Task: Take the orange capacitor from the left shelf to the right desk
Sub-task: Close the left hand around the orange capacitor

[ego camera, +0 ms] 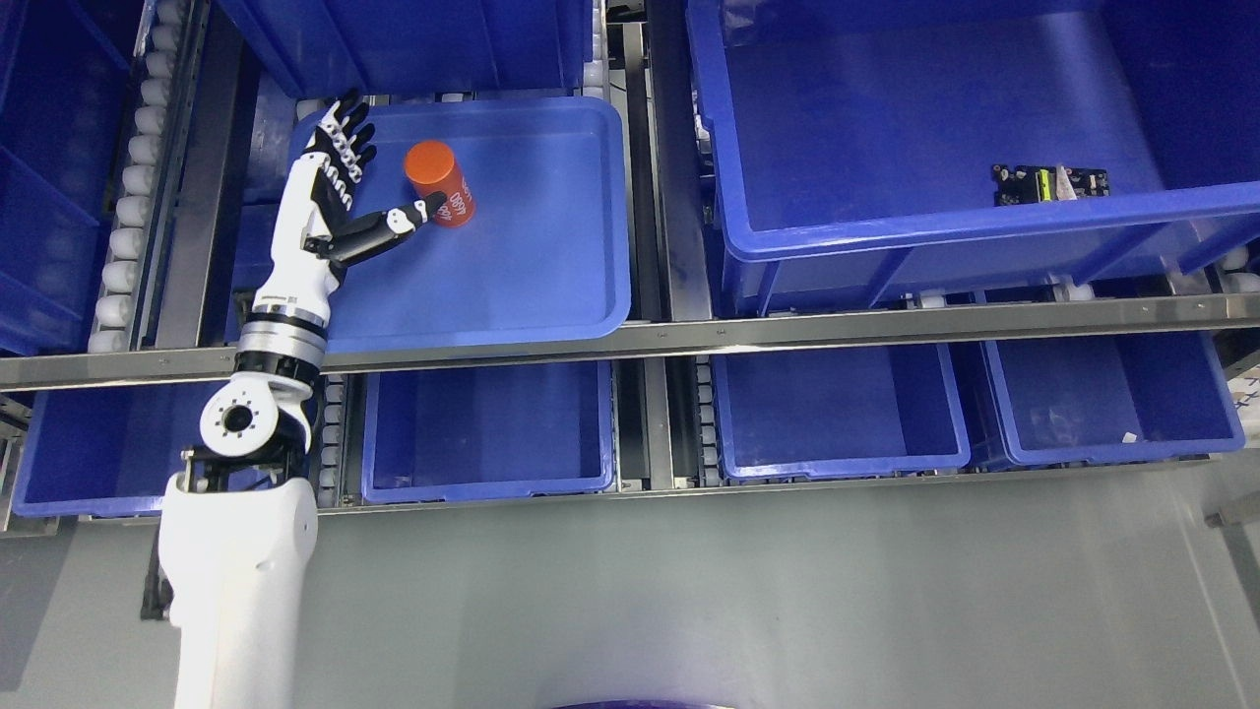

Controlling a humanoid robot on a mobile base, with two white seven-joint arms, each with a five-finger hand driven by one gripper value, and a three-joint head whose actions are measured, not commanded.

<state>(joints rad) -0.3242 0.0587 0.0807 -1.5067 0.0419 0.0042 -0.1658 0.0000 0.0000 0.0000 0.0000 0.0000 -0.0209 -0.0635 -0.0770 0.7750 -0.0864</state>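
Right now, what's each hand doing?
Left hand: open, fingers spread beside the orange capacitor in the blue tray, thumb tip at its side, no grasp yet.
Right hand: not in view.

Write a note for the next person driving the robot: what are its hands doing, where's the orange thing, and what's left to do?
Left hand: open, fingers spread beside the orange capacitor, thumb tip at its side, no grasp yet.
Right hand: not in view.
Capacitor: in the shallow blue tray on the shelf, far left part.
Done: the reach to the capacitor.
Left: close the fingers on it, lift it out, carry it to the right desk, which is out of view.
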